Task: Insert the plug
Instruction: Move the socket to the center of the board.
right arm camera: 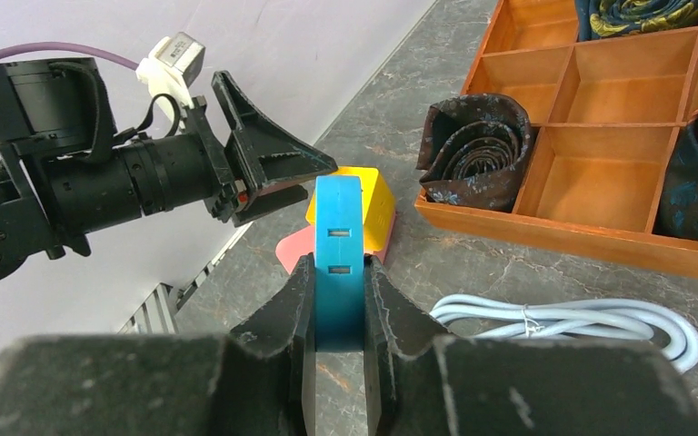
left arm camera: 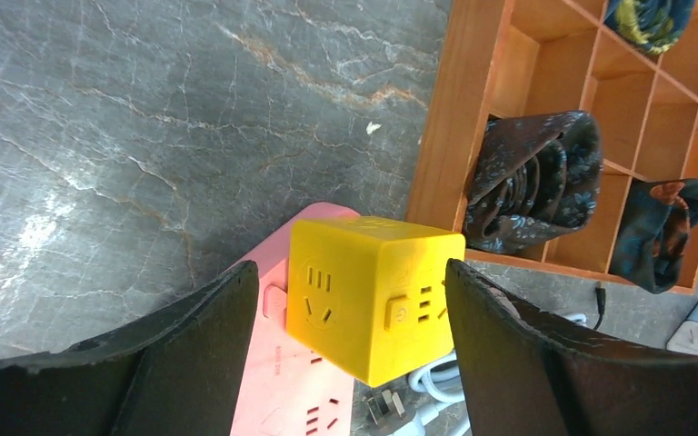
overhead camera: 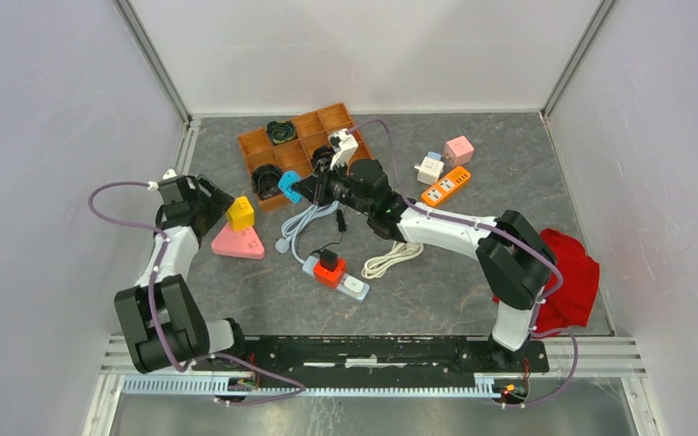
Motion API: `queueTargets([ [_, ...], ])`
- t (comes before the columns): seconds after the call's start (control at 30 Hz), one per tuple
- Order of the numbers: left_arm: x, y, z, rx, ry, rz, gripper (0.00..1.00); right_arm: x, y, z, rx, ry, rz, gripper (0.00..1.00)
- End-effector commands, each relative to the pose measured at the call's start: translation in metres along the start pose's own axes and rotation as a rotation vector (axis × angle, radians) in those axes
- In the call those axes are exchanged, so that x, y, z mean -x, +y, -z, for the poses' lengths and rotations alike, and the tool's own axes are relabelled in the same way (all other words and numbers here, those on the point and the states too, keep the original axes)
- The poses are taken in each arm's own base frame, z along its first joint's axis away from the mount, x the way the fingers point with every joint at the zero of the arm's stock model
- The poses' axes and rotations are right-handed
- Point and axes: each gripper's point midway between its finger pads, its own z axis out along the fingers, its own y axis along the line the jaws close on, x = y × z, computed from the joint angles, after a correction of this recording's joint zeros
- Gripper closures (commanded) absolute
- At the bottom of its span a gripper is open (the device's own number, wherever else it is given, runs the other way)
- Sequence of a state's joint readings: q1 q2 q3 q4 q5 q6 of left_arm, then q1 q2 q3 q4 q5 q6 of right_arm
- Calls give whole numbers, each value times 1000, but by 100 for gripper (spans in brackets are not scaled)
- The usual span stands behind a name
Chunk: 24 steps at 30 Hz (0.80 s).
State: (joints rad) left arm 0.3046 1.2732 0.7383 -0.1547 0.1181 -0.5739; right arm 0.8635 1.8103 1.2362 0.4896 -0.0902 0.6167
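R gripper (right arm camera: 338,291) held the blue plug (right arm camera: 338,232) tight, up off the table, near the wood tray (right arm camera: 554,232). L gripper (left arm camera: 353,268) stood wide open just short of the yellow cube socket (left arm camera: 373,300), which sat on the pink strip (left arm camera: 282,400). Plug wasn't in yet; prob. it needed carrying over & pushing in.

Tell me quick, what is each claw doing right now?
Left gripper: open, just short of the yellow cube socket.
Right gripper: shut on the blue plug.
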Motion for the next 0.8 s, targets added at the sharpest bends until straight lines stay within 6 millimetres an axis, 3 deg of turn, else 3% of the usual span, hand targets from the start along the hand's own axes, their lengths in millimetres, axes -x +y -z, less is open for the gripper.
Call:
queueTargets([
  [0.0,7,-11,-10,-70,4,-33,21,23,17,-12,27,-74,26,99],
  [0.13,-1,-23,-14,-151,46,-21,25,14,19,-24,24,-56,31,100],
  [0.53,-36,-14,3,-152,101,122,51,-13,25,-50,-16,-34,47,100],
  [0.77,-50,-25,16,-227,135,211,56,-24,27,-61,-55,-29,88,99],
])
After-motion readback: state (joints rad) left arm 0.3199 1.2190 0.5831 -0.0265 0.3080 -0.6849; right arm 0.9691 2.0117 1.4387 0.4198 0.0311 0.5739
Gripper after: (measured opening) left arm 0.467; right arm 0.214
